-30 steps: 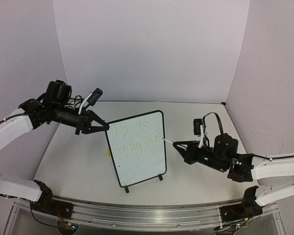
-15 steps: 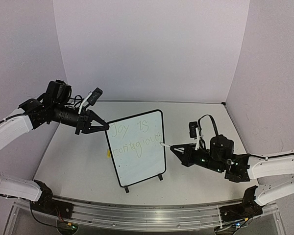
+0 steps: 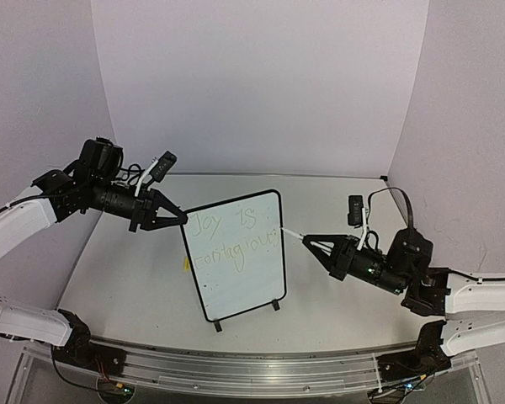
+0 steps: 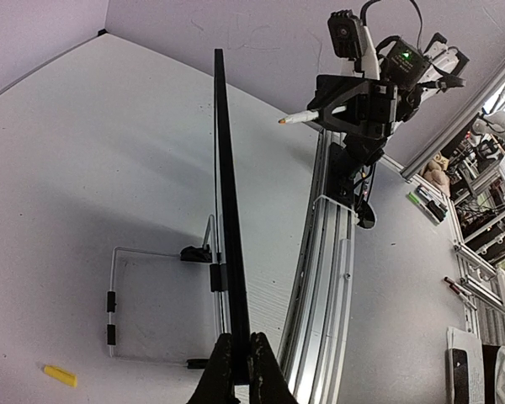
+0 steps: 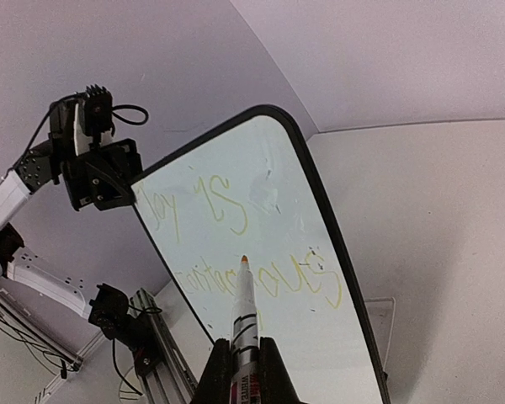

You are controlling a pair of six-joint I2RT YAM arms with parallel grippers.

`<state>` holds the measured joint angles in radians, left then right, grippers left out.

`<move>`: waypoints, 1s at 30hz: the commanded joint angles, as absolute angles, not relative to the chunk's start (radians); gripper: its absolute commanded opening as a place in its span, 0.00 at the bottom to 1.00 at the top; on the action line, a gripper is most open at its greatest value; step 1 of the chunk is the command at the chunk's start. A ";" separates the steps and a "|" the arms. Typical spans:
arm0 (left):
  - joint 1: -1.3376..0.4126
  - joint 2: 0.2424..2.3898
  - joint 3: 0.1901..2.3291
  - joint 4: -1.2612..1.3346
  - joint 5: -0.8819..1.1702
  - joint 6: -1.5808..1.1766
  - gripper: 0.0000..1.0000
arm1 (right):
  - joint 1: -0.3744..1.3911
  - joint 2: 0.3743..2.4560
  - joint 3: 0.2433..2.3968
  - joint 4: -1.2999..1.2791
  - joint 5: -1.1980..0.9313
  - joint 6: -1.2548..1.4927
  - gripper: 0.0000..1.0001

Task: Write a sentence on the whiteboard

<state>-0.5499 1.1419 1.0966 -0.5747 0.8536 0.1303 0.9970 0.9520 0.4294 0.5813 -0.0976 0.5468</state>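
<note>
The whiteboard [image 3: 244, 282] stands upright mid-table, black-framed, on two small feet. The sentence [image 3: 236, 240] "Joy is contagious" is on it in faint yellow-green, in two lines. My left gripper [image 3: 183, 220] is shut on the board's upper left edge; in the left wrist view the board [image 4: 227, 210] is edge-on between the gripper [image 4: 241, 358] jaws. My right gripper [image 3: 310, 244] is shut on a white marker [image 3: 293, 236] whose tip is near the board's right edge, off the surface. In the right wrist view the gripper [image 5: 246, 362] points the marker [image 5: 246, 307] at the writing [image 5: 227, 210].
A small yellow cap [image 3: 186, 264] lies on the table behind the board and shows in the left wrist view [image 4: 60, 376]. An aluminium rail [image 3: 236, 358] runs along the near edge. Walls close in the back and both sides.
My right arm first moved the marker left toward the board, then drew back right and upward; the tip now sits higher by the board's right edge. The left arm and board have not moved.
</note>
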 commanded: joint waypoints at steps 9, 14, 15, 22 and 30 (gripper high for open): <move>-0.555 1.115 1.088 -0.591 0.866 0.128 0.35 | 0.992 0.897 0.400 0.613 -0.104 0.536 0.00; -0.555 1.096 1.085 -0.590 0.869 0.130 0.55 | 0.992 0.893 0.399 0.612 -0.094 0.535 0.00; -0.555 1.089 1.085 -0.590 0.868 0.131 0.60 | 0.992 0.890 0.397 0.612 -0.090 0.535 0.00; -0.555 1.031 1.080 -0.585 0.832 0.137 0.87 | 0.992 0.872 0.393 0.600 -0.072 0.532 0.00; -0.552 0.926 1.085 -0.487 0.507 -0.018 0.94 | 0.991 0.848 0.404 0.553 -0.050 0.514 0.00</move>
